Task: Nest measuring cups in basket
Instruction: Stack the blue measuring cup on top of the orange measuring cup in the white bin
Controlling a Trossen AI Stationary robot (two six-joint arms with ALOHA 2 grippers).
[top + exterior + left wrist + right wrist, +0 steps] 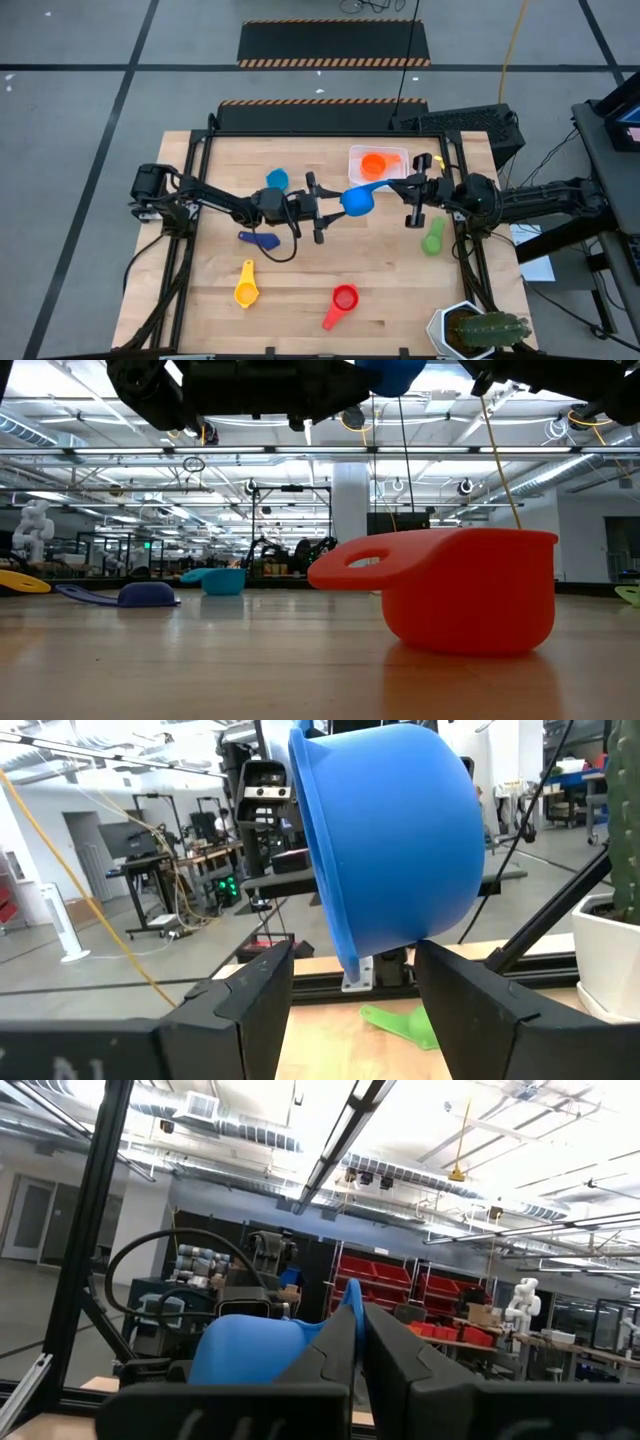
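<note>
Blue cup (pixel 358 200) is up in the air mid-table, just short of the basket (pixel 355 155), which already has the orange cup (pixel 374 164) in it. My right tool (pixel 412 189) is clamped on its handle; my left tool (pixel 318 208) sits spread open around the bowl. The pinch is thin, so the cup could twist and miss the orange one.

Floor: grey floor (pixel 80 120), black tape lines, hazard-striped mats (pixel 333 42).
Ceiling: white beams, strip lights (pixel 90 490).
Storage: red bins (pixel 385 1295) on shelving.
</note>
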